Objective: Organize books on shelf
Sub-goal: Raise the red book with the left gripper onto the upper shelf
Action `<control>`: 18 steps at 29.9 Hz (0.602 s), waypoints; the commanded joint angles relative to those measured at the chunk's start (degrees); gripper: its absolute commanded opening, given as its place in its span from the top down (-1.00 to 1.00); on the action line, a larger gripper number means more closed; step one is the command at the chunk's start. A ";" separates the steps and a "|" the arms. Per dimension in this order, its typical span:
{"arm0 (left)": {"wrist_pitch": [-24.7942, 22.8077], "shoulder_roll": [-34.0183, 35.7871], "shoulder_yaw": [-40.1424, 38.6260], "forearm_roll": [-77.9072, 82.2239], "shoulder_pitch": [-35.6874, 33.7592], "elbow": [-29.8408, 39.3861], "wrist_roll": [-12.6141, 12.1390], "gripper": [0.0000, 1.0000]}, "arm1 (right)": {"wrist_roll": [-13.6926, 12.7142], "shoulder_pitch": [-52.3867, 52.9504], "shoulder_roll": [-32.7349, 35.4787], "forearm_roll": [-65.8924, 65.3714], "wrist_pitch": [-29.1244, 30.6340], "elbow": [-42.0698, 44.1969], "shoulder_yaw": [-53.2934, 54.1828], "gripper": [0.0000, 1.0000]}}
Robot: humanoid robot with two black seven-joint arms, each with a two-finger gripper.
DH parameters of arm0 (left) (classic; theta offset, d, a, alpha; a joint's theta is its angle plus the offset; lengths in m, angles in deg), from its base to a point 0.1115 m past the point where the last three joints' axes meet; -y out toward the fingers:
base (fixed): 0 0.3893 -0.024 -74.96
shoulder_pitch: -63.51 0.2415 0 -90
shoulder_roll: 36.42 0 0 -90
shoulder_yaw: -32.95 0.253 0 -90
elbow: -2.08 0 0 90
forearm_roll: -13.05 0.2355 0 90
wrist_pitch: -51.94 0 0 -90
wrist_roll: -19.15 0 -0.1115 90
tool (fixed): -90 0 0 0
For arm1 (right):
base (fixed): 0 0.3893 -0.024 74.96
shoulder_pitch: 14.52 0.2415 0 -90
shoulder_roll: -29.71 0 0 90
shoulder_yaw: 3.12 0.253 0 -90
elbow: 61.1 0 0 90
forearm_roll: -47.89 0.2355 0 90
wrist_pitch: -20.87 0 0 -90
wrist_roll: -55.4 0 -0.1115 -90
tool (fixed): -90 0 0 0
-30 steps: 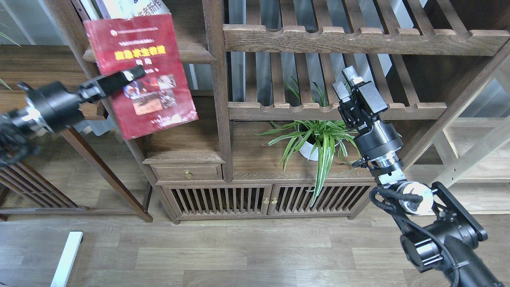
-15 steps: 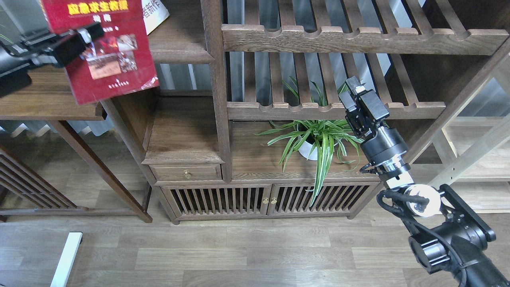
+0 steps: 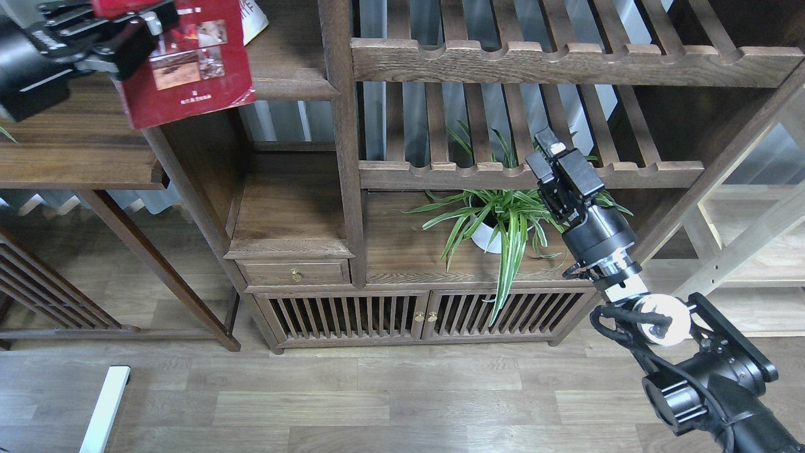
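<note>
My left gripper [image 3: 154,22] is at the top left, shut on the dark red book with photos [image 3: 195,72]. It holds the book upright in the air, in front of the bookcase's left post and level with the dark-brown shelf board [image 3: 292,85]. A corner of the white book with black characters [image 3: 251,14] lies on that board behind the red one. The pale lavender book is out of view. My right gripper [image 3: 548,146] points up in front of the lower slatted rack, fingers together and empty, far from the books.
Slatted racks [image 3: 566,63] fill the bookcase's right side. A potted spider plant [image 3: 503,220] stands just left of my right arm. A dark side table [image 3: 75,157] is at the left and a pale wood rack [image 3: 755,239] at the right. A lower cabinet with a drawer [image 3: 295,274] is below.
My left gripper has lifted the red book up and leftward, then a little back right toward the shelf. My right gripper has sunk slightly and drifted left.
</note>
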State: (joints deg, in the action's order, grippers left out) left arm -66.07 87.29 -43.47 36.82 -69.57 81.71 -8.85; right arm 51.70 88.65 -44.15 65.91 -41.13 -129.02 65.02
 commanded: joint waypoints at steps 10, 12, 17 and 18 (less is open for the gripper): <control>0.01 -3.66 0.04 6.90 -1.30 0.61 0.00 1.00 | 0.00 0.01 0.03 -0.61 0.00 0.07 -0.64 -0.57; 0.01 -3.39 -0.13 6.90 -1.21 0.61 0.00 1.00 | -0.09 0.01 0.03 -0.62 0.00 0.07 -0.73 -0.57; 0.01 -2.51 -1.36 6.90 -1.30 0.79 0.00 1.00 | -0.09 0.01 0.12 -0.62 0.00 0.07 -0.73 -0.57; 0.01 -2.43 -1.63 6.90 -1.30 0.88 0.00 1.00 | -0.09 0.01 0.12 -0.62 0.00 0.07 -0.73 -0.57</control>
State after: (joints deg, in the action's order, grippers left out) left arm -66.05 84.44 -44.39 43.71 -70.85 82.42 -8.85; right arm 51.62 88.65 -44.10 65.29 -41.13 -128.96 64.30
